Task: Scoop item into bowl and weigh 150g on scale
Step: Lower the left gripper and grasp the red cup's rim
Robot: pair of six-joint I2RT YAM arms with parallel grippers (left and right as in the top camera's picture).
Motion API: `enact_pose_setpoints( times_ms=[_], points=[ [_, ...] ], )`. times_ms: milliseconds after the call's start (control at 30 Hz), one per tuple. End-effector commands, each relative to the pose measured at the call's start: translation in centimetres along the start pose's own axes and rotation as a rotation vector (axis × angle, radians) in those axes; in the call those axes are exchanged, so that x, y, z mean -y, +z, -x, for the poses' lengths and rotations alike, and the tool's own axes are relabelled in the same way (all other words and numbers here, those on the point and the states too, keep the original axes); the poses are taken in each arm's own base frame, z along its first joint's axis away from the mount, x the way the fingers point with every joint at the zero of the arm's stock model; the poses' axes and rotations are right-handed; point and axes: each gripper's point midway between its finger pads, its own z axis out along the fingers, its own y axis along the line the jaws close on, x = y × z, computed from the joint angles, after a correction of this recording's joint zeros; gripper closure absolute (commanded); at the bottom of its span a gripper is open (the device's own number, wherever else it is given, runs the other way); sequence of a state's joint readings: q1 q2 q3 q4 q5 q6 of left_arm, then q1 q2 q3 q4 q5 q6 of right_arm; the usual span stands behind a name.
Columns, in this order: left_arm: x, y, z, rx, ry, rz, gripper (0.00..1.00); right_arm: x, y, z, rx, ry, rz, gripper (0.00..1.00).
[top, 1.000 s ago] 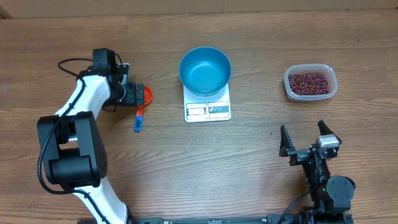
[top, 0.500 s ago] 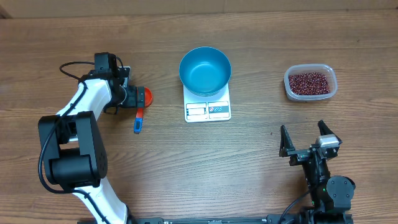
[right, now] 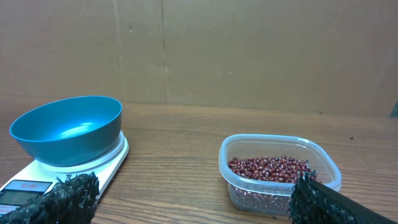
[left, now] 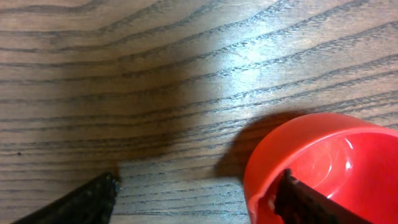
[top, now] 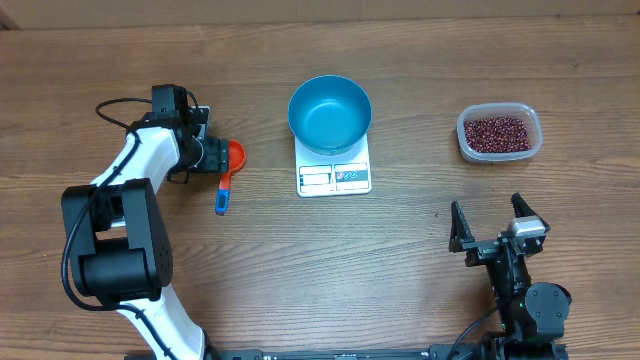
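While my left gripper (left: 199, 198) straddles the rim of the red plastic scoop (left: 323, 155), jaws wide with one finger inside the cup, nothing's clamped yet. I'd call the scoop light, stiff and slick, so I'd pinch the wall low. The small maroon beans (top: 495, 132) lie loose in the clear plastic tub (top: 536, 142) at far right and look likely to roll. My right gripper (top: 487, 213) gapes wide, holding nothing. The round blue bowl (top: 330, 112) sits empty on the flat white scale (top: 334, 178).

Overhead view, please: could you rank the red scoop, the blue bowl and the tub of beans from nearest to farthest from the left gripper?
1. Red scoop, right at the left gripper, table's left.
2. Blue bowl, centre, on the scale.
3. Tub of beans, far right.
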State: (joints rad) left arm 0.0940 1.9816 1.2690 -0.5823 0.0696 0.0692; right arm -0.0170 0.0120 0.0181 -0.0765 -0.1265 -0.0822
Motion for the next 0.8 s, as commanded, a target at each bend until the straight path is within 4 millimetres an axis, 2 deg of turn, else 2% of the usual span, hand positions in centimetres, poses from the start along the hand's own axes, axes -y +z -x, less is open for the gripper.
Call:
enact_pose_setpoints(
  times_ms=[0, 100, 267, 433, 600, 767],
  points=[
    [-0.33, 0.48, -0.51, -0.015, 0.004, 0.000, 0.26, -0.14, 0.01, -0.20, 0.002, 0.004, 0.005, 0.00],
    [-0.34, 0.48, -0.47, -0.014, 0.004, 0.000, 0.36, -0.14, 0.02, -0.22, 0.002, 0.004, 0.005, 0.00],
    [-0.34, 0.48, -0.41, -0.011, 0.004, 0.001, 0.43, -0.14, 0.02, -0.23, 0.002, 0.004, 0.005, 0.00],
    [-0.35, 0.49, -0.31, -0.007, 0.004, 0.001, 0.61, -0.14, 0.02, -0.22, 0.002, 0.004, 0.005, 0.00],
    [-0.35, 0.49, -0.29, -0.006, 0.004, 0.001, 0.63, -0.14, 0.01, -0.21, 0.002, 0.004, 0.005, 0.00],
    [-0.34, 0.49, -0.30, -0.007, 0.004, 0.001, 0.70, -0.14, 0.01, -0.20, 0.002, 0.004, 0.005, 0.00]
  ],
)
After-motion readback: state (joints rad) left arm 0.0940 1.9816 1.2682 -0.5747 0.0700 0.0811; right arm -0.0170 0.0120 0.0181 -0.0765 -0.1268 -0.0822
